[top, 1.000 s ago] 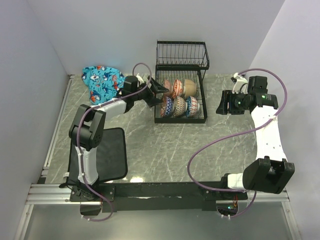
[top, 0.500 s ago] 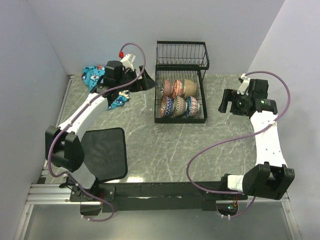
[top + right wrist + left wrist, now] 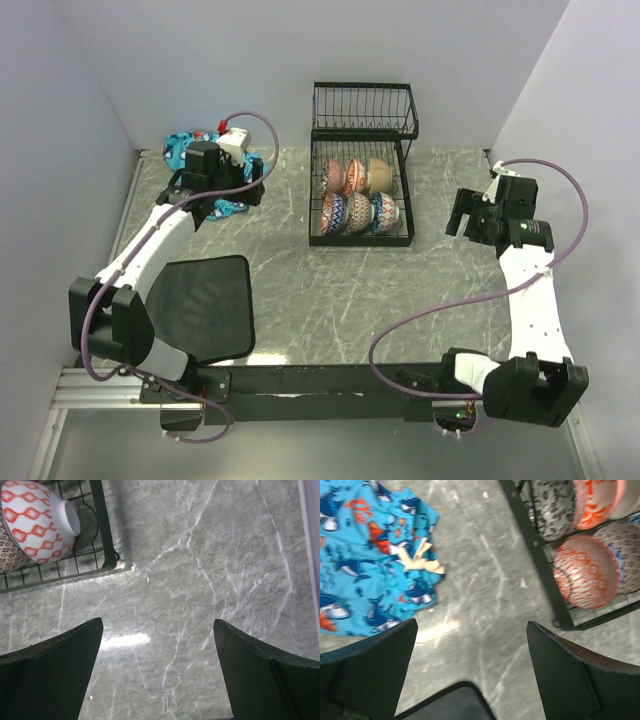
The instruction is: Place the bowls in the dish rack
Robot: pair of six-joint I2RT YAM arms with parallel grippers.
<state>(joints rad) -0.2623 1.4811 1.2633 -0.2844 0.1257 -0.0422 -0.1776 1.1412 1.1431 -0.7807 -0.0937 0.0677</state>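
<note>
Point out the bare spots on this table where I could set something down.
Widest bare patch: mid table, between rack, mat and the near edge, though a cable loops over its right side. A strip also lies free between cloth and rack, another between rack and right gripper. Crowded: the rack's lower tier, packed with bowls.

**A:** What sits at ten o'clock?

**B:** A red-patterned white bowl (image 3: 37, 522) lies on its side in the corner of the dish rack (image 3: 102, 525). Its white foot ring faces three o'clock. A brown dotted bowl (image 3: 7, 555) peeks in at nine o'clock, mostly cut off.

**A:** And the right gripper (image 3: 157, 624)?

**B:** Its dark fingers (image 3: 55, 675) rise from seven and five o'clock, spread wide. The grey veined table (image 3: 210, 580) shows between them, with a glare patch by the seven o'clock finger.
</note>
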